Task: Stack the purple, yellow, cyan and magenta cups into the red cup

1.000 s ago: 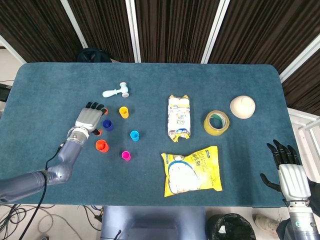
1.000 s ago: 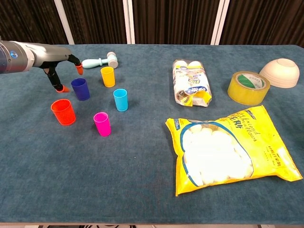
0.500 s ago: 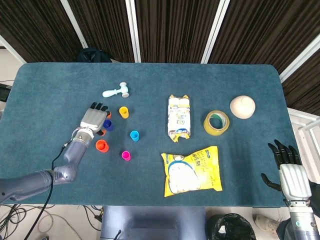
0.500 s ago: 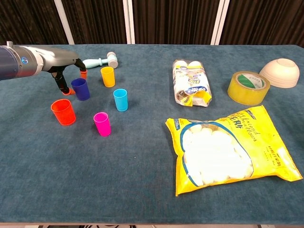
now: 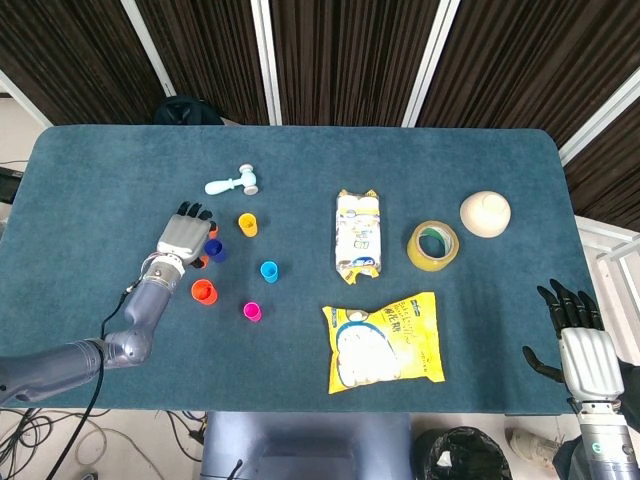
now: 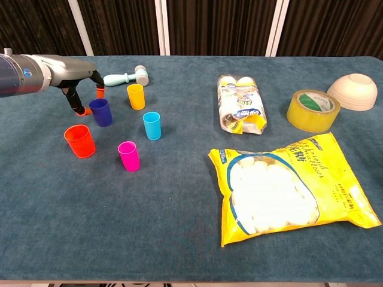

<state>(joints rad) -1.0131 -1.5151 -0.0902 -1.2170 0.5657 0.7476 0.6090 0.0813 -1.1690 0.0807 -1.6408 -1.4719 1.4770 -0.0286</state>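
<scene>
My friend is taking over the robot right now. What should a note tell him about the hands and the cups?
Left robot hand: fingers spread around the purple cup, grip not clear. Right robot hand: open, above the table's near right corner.
Red cup stands empty at the near left; magenta cup, cyan cup and yellow cup stand apart.
Done: nothing stacked. Left: all four cups into red.

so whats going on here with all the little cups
The robot's left hand is at the purple cup, fingers spread around it, but it hasn't lifted it. The red cup is still empty, and the yellow cup, cyan cup and magenta cup stand apart on the table. The right hand waits open above the table's edge.
</scene>
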